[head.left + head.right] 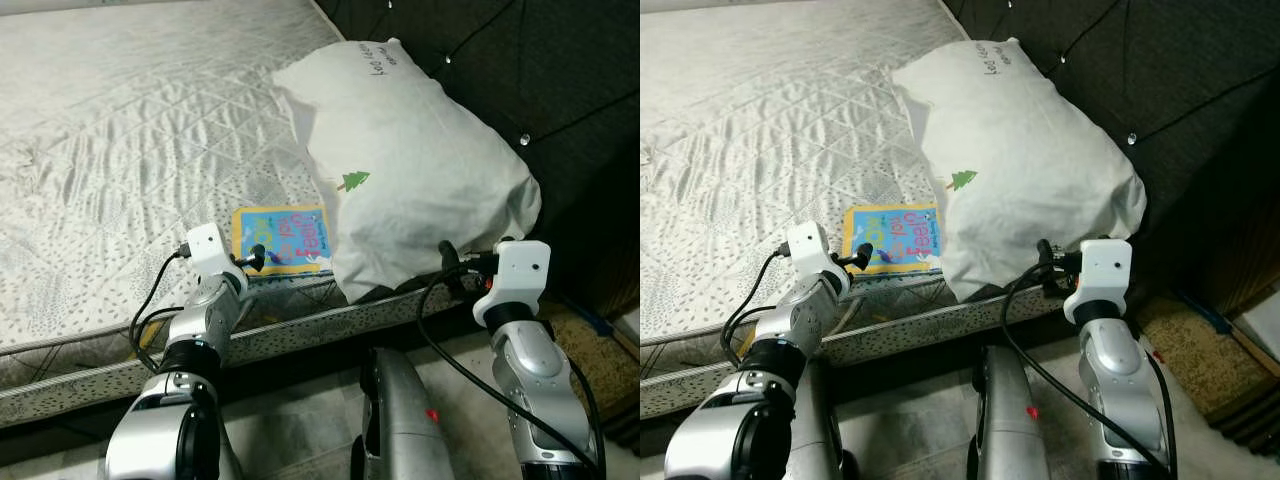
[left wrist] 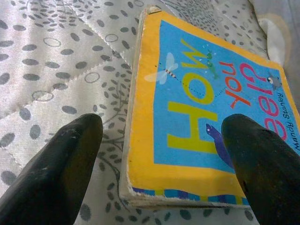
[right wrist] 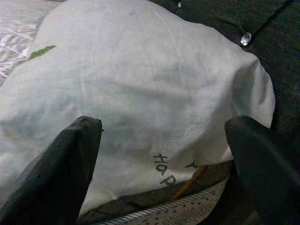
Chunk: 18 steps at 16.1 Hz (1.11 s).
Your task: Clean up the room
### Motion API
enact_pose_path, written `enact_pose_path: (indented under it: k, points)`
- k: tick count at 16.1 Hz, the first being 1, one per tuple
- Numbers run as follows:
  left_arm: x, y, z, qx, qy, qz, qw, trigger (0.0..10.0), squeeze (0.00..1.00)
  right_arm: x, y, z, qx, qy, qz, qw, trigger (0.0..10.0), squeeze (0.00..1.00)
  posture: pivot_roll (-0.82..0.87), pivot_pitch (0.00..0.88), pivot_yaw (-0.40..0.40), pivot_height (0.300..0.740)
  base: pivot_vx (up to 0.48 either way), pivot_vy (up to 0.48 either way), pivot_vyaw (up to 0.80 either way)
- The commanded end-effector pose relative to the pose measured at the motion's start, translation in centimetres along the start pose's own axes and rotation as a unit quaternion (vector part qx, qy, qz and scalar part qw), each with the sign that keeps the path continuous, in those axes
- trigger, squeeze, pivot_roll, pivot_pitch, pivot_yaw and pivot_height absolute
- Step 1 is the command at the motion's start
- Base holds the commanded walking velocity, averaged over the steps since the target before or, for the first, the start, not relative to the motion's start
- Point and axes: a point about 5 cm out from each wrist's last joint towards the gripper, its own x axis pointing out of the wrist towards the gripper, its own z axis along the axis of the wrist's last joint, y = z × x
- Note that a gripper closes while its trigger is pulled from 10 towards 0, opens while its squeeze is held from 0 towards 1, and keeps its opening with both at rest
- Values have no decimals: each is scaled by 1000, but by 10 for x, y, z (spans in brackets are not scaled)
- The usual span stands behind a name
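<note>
You have one picture book (image 1: 281, 239) lying flat on the bare mattress (image 1: 130, 150), just below the centre of the left eye frame, near the mattress's front edge. Its cover is blue with a yellow border and large yellow and red letters. Your left end effector (image 2: 161, 140) sits right at the book, fingers (image 2: 61, 164) spread wide, one over the quilted fabric and one over the cover; you can't tell whether either touches.

Just right of the book lies one white pillow (image 1: 410, 160), its lower corner overlapping the book's right edge, with a small green tree print and some handwriting on it. Your right end effector (image 3: 161, 154) points at the pillow's near end, fingers wide apart and holding nothing.

The mattress carries a grey dotted pattern. A dark tufted headboard (image 1: 540, 70) fills the upper right of the frame, and pale floor (image 1: 300, 420) shows along the bottom.
</note>
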Motion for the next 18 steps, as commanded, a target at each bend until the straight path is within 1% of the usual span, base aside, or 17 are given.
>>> enact_pose_path:
  k: [1, 3, 4, 7, 10, 12, 14, 18]
  points:
    - [2, -1, 3, 16, -2, -4, 1000, 10000, 0, -1, -4, 5, -4, -9, -4, 1000, 10000, 0, -141, 35, -29, 519, 0, 0, 0]
    - [4, -5, -1, 35, 12, -19, 999, 10000, 0, 0, -4, 6, -6, -11, -5, 1000, 10000, 0, -146, 34, -29, 519, 0, 0, 0]
    - [4, -6, -5, 33, 21, -20, 999, 10000, 0, 0, -4, 7, -6, -12, -6, 1000, 10000, 0, -151, 36, -27, 519, 0, 0, 0]
    - [4, -11, -16, 45, 41, -31, 998, 10000, 0, -1, -7, 7, -7, -12, -9, 1000, 10000, 0, -153, 37, -24, 519, 0, 0, 0]
    - [3, -12, -25, 52, 55, -36, 996, 10000, 0, -1, -6, 6, -6, -11, -9, 1000, 10000, 0, -151, 37, -24, 519, 0, 0, 0]
    - [3, -15, -27, 56, 57, -44, 996, 10000, 0, 0, -4, 6, -5, -12, -7, 1000, 10000, 0, -147, 35, -26, 519, 0, 0, 0]
    - [3, -22, -26, 58, 57, -55, 995, 10000, 0, 1, -4, 7, -5, -13, -7, 1000, 10000, 0, -148, 34, -24, 519, 0, 0, 0]
    - [3, -31, -26, 60, 57, -66, 994, 10000, 0, 1, -3, 7, -3, -14, -7, 1000, 10000, 0, -151, 31, -20, 519, 0, 0, 0]
